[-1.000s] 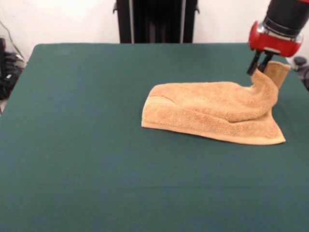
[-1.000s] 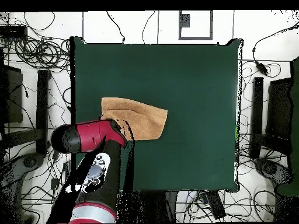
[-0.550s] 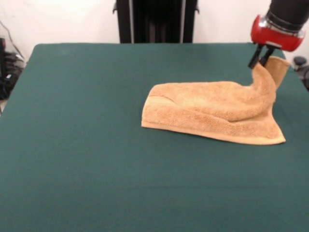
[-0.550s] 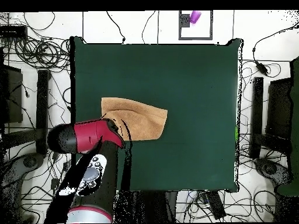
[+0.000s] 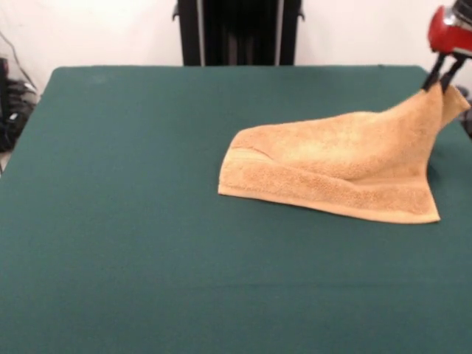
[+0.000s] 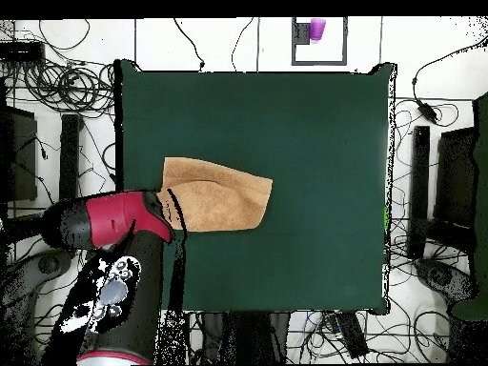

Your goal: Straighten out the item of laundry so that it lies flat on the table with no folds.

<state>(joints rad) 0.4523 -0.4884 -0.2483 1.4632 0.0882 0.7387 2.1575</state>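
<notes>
Moved outward toward the surface (image 5: 133, 243) edge since 1 second ago, claw (image 5: 443, 77) pinched shut on 1 towel (image 5: 332, 173) corner, lifted taut, remaining cloth folded below it.

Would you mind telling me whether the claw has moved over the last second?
Yes: the claw, shut on the towel, has moved rightward toward the table's right edge in the front view.

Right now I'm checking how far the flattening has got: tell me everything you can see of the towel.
The towel is orange-tan fluffy terry, folded over on itself, with a smoother, paler band along its near edge. Most of it lies on the green table, toward the right side in the front view. One corner is pinched in the gripper and lifted into a peak beside the table's edge, so the cloth slopes up to it. It isn't flat yet.
</notes>
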